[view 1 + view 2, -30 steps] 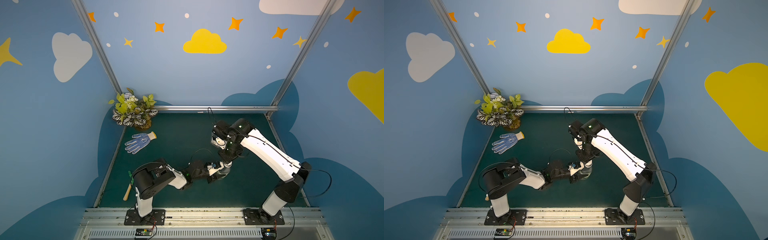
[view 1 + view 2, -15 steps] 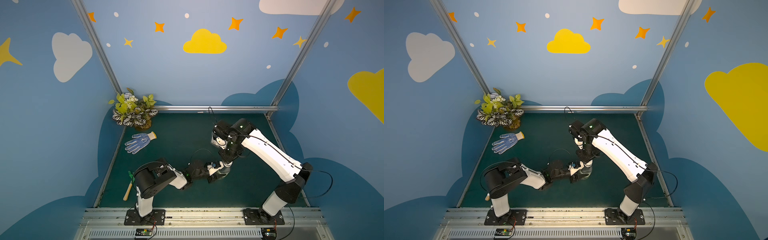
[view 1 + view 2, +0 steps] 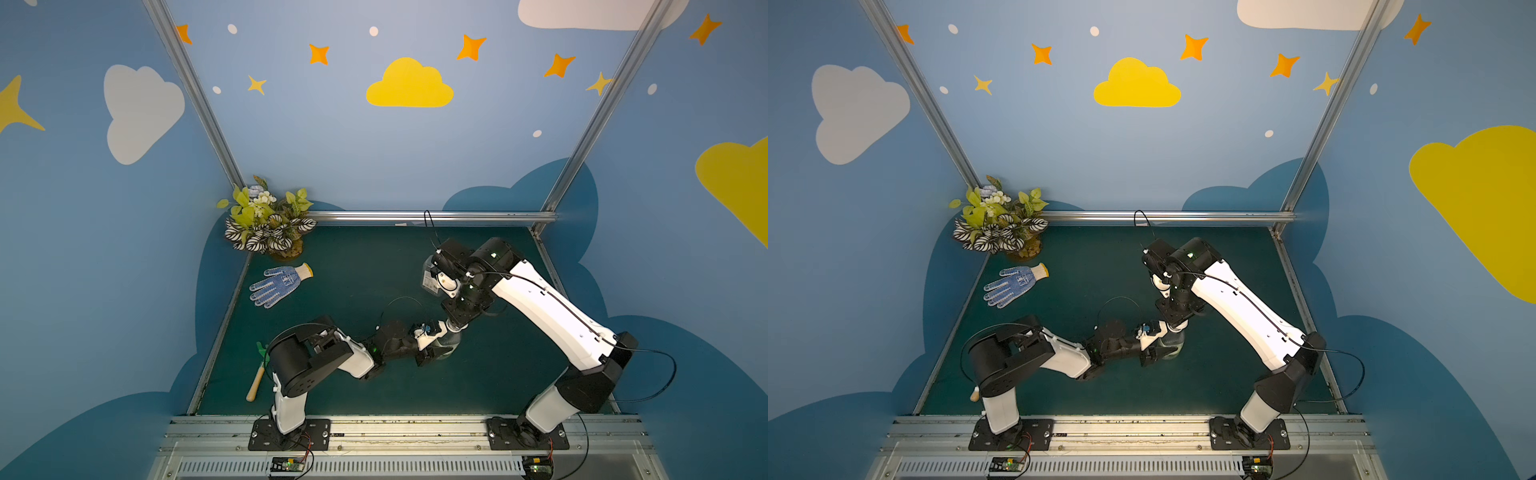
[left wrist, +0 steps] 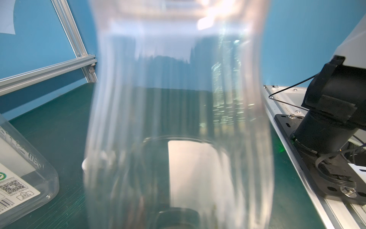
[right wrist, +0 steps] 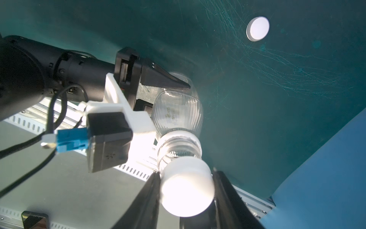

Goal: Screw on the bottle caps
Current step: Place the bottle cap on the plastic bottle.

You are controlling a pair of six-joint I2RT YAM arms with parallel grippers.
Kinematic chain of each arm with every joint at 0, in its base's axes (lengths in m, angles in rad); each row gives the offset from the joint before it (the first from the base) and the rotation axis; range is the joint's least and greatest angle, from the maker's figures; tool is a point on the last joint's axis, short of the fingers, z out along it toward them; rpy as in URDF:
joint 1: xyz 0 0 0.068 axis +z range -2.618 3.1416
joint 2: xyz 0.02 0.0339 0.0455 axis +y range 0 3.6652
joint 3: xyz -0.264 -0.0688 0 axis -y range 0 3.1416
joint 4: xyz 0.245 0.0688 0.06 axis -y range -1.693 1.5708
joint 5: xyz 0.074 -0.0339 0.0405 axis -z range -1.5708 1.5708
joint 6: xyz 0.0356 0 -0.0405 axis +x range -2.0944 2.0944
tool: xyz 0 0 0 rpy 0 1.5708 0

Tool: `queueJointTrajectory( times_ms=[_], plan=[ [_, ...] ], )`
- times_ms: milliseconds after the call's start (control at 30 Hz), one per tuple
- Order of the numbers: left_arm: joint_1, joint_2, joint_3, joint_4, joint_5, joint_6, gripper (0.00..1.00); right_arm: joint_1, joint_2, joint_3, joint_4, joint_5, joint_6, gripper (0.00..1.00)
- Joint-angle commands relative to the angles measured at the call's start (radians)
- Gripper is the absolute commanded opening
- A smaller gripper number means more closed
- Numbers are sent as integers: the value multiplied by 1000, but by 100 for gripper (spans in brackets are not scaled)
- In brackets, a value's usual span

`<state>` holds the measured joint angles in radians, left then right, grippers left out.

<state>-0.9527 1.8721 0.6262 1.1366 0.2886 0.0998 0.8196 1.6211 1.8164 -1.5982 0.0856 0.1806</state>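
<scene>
In both top views a slim, ribbed clear bottle [image 3: 448,341] [image 3: 1173,343] stands on the green mat, and my left gripper [image 3: 438,348] [image 3: 1162,350] is shut on its body from the side. The bottle [image 4: 178,119] fills the left wrist view. My right gripper [image 3: 453,328] [image 5: 186,173] comes down from above, shut on a white bottle cap [image 5: 187,190] that sits on the bottle's neck [image 5: 179,146]. A second bottle cap [image 5: 257,28] lies flat on the mat. The squat bottle with a white label [image 3: 430,279] [image 4: 23,174] stands behind the right wrist.
A potted plant [image 3: 270,224] stands in the far left corner, with a blue-dotted glove [image 3: 278,282] in front of it. A wooden-handled tool [image 3: 257,380] lies by the left edge. Metal rails [image 3: 415,428] border the mat.
The right wrist has shifted very slightly over the bottle. The left arm and the bottle have stayed in place.
</scene>
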Motion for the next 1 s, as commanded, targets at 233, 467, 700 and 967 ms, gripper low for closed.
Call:
queueJointTrajectory(
  times_ms=[233,467,700,967],
  plan=[
    [6,10,17,41,15,-17,51,6,-31,-39,61,-10,13,45],
    [7,10,18,41,14,-20,51,7,-30,-49,66,6,9,45],
    [7,13,19,41,12,-21,51,13,-33,-58,81,0,7,45],
    [8,11,19,40,12,-21,51,17,-42,-70,108,-2,2,45]
  ],
)
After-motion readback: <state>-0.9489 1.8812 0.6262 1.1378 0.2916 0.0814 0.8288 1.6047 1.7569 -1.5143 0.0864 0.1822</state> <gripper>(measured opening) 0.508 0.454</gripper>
